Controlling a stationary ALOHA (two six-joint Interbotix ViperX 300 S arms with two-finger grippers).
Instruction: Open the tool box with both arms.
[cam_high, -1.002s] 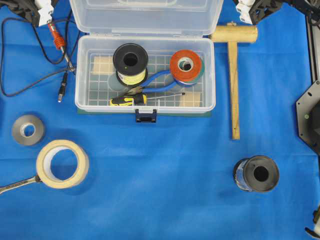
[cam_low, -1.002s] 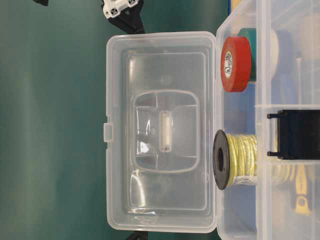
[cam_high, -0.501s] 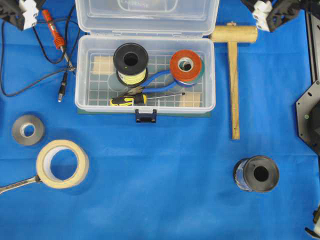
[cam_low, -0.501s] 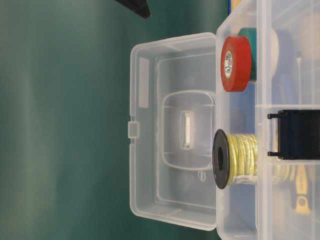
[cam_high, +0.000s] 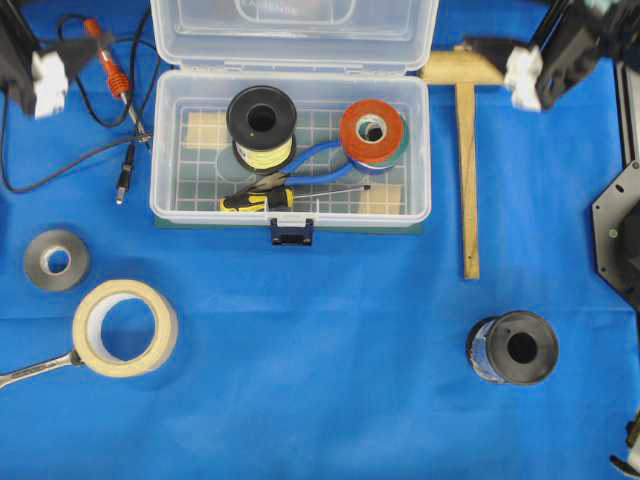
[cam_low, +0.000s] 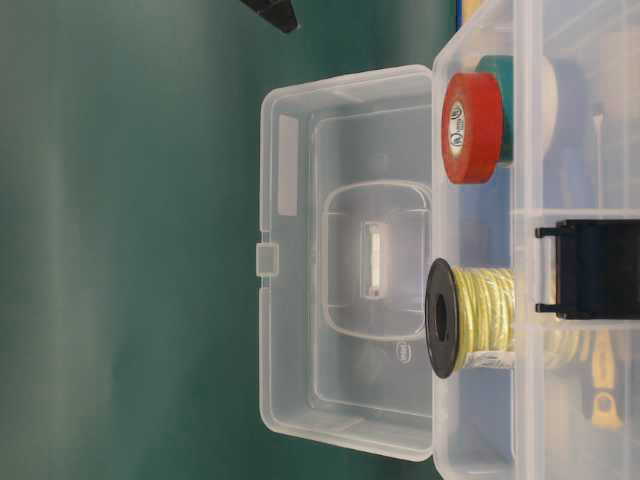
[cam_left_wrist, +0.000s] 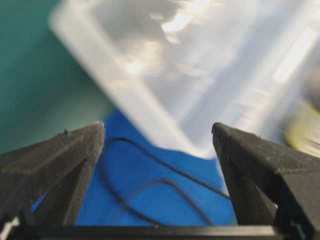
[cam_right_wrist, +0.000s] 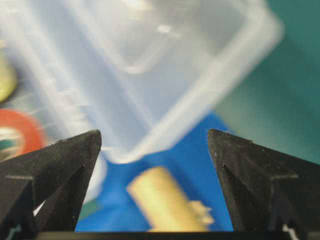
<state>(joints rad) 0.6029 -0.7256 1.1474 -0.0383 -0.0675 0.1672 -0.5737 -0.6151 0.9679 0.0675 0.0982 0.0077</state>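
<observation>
Lid (cam_high: 295, 35) of tool box (cam_high: 290, 150) stands open — task looks complete. My left gripper (cam_left_wrist: 157, 137) and right gripper (cam_right_wrist: 155, 137), at 10 and 2 o'clock, gape empty; next, park clear.

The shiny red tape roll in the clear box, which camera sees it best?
The overhead view: the red tape roll shows whole, hole included. The table-level view shows it sideways over the box's rim, the right wrist view only a blurred edge, the left wrist view nothing.

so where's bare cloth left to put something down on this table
Biggest free patch: the middle, below the tool box, between the masking tape roll and the black spool. A narrower strip lies between the box and the wooden mallet. Crowded: the near-left corner with the grey roll and the wrench, and the cables left of the box.
</observation>
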